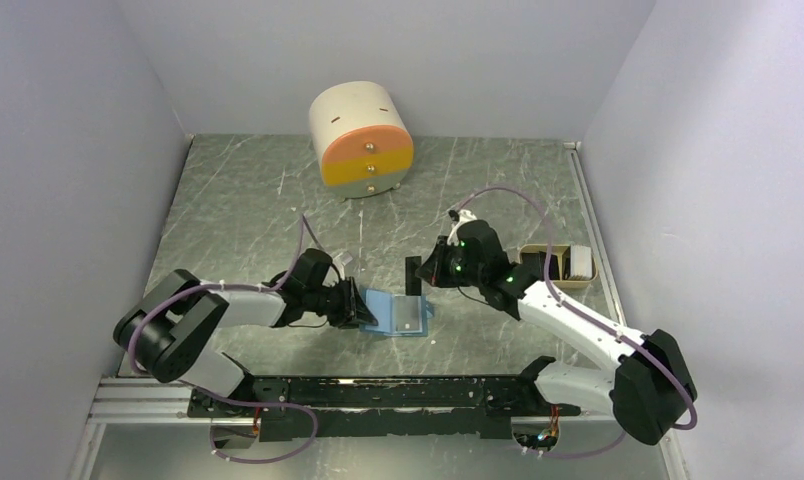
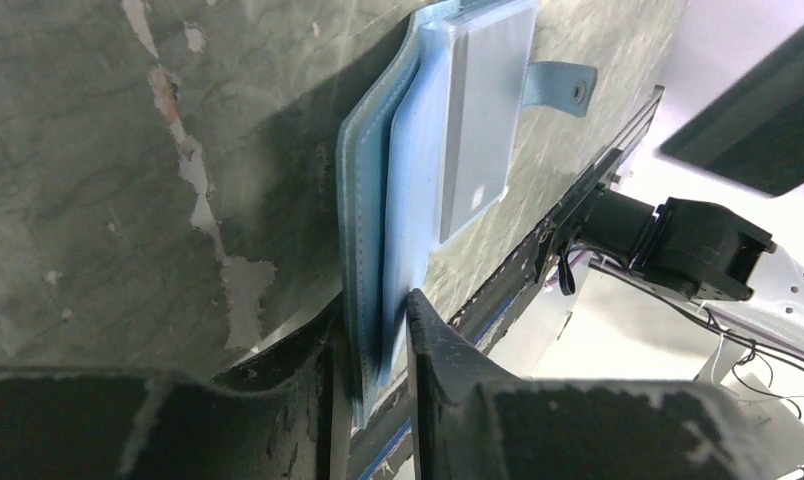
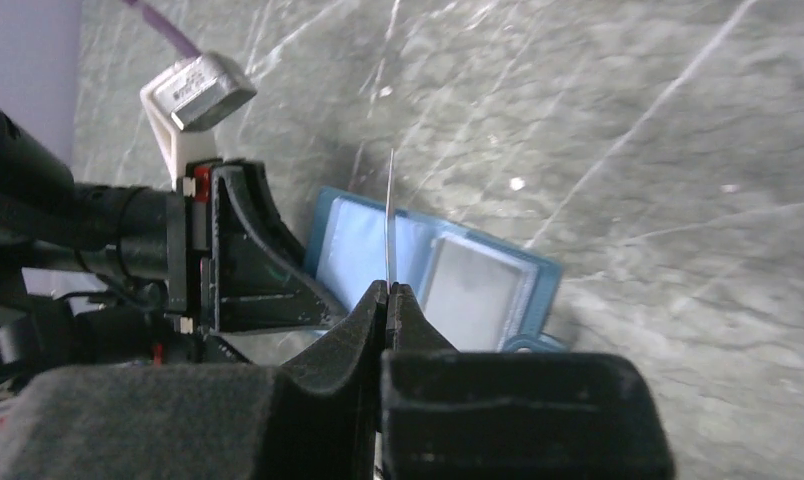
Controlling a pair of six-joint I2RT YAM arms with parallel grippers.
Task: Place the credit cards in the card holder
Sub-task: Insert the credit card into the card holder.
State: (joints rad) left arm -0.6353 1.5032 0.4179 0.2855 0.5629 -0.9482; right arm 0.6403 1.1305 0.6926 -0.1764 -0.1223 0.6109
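Note:
The blue card holder (image 1: 398, 314) lies open on the table between the arms, light blue inside with a clear window pocket. My left gripper (image 1: 359, 306) is part open at its left edge, the flap (image 2: 373, 250) between the fingers. My right gripper (image 1: 425, 272) is shut on a dark credit card (image 1: 412, 275) and holds it upright just above the holder. In the right wrist view the card (image 3: 389, 215) shows edge-on as a thin line above the holder (image 3: 448, 275).
A cream drum-shaped drawer unit (image 1: 362, 139) with orange front stands at the back. A beige tray (image 1: 568, 264) with dark contents sits at the right, behind the right arm. The black rail (image 1: 378, 395) runs along the near edge.

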